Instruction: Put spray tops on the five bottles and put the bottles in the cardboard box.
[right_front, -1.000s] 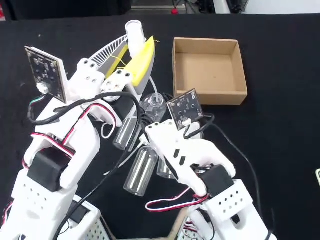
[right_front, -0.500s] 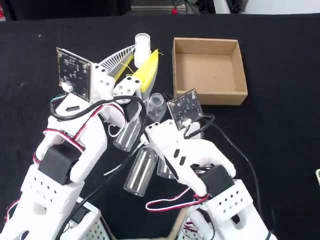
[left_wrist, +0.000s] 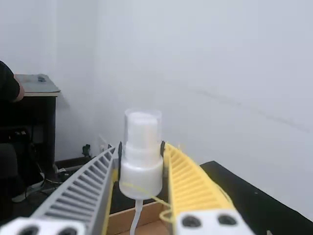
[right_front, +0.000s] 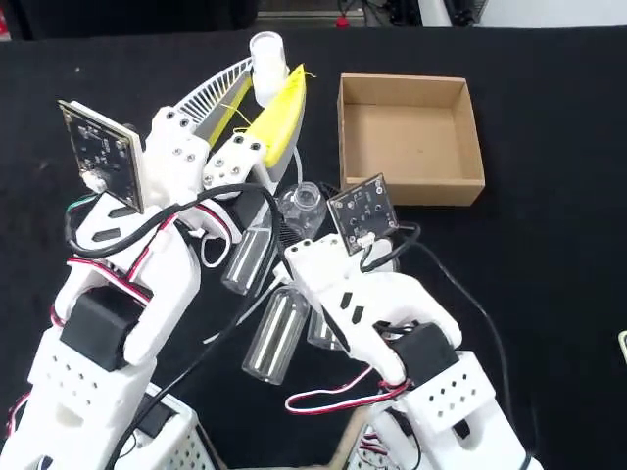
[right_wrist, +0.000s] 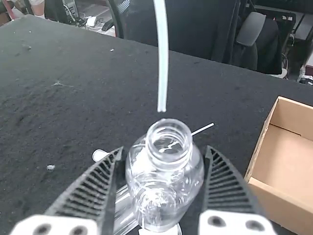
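My left gripper (left_wrist: 141,159) is shut on a white spray top (left_wrist: 141,147), held upright with its thin tube (left_wrist: 135,220) hanging down. In the high view this spray top (right_front: 265,57) sits between the yellow and white fingers (right_front: 278,110), up above the table's far part. My right gripper (right_wrist: 164,152) is shut on a clear open bottle (right_wrist: 165,169), held upright. The tube's lower end (right_wrist: 161,105) hangs just above the bottle's mouth. The bottle (right_front: 302,206) stands left of the empty cardboard box (right_front: 458,186).
Three clear bottles lie on the black table between the arms: one (right_front: 249,257) under the left arm, two (right_front: 273,333) (right_front: 321,331) nearer the front. Another white spray top (right_wrist: 100,155) with its tube (right_wrist: 202,129) lies behind the held bottle. The box's wall (right_wrist: 268,193) is close beside it.
Half a second ago the left gripper had dipped toward the bottle with the spray top; it is now back up and away, about where it was a second ago. The right arm kept still.
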